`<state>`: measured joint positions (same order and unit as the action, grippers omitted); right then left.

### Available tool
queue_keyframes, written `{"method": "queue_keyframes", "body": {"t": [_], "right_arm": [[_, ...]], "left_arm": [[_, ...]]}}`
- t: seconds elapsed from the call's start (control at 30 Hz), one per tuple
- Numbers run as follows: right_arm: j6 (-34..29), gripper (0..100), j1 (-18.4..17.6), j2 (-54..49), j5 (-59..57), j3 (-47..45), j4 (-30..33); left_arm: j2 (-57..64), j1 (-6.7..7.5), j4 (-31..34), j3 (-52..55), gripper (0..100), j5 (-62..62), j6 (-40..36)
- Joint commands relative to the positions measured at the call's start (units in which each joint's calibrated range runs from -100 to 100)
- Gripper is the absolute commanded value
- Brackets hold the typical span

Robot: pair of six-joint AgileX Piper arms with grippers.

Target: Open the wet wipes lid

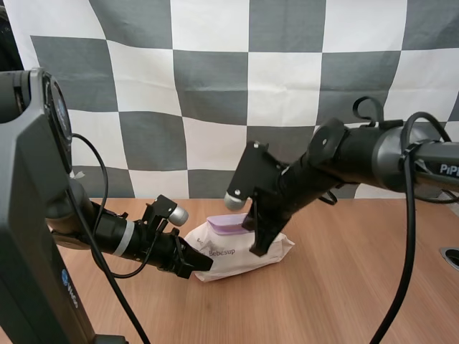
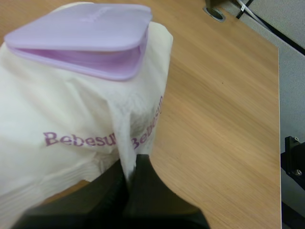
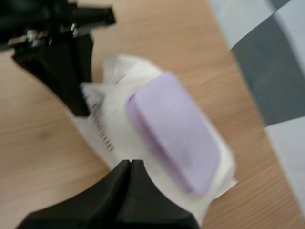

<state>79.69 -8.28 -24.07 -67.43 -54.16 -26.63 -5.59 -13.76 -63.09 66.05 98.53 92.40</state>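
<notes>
A white pack of wet wipes [image 1: 244,252] lies on the wooden table, its purple lid [image 1: 229,226] on top and slightly open. My left gripper [image 1: 199,264] is shut on a fold of the wrapper at the pack's left end; in the left wrist view the fingertips [image 2: 125,177] pinch white wrapper [image 2: 71,109] just below the lid [image 2: 81,38]. My right gripper [image 1: 258,245] points down at the pack beside the lid's right edge. Its fingers [image 3: 129,167] lie together as one wedge over the wrapper [image 3: 114,129], next to the lid [image 3: 174,129]. The left gripper [image 3: 76,90] holds the pack's left end.
Bare wooden table [image 1: 344,294] lies in front and to the right of the pack. A round cable hole [image 1: 451,256] sits near the table's right edge, also seen past the pack [image 2: 214,12]. The table's edge [image 2: 278,119] runs beyond it.
</notes>
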Motion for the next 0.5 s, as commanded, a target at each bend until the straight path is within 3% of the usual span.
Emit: {"method": "queue_keyframes", "body": {"t": [0.0,0.47], "right_arm": [[-4.8,0,0.0,0.4,9.0,-4.0,5.1],[-3.2,0,0.0,7.4,31.8,-5.0,1.9]], "left_arm": [[-0.1,-0.01,0.4,0.0,0,0.3,0.9],[-0.1,-0.01,0.6,0.0,0,0.5,0.9]]}}
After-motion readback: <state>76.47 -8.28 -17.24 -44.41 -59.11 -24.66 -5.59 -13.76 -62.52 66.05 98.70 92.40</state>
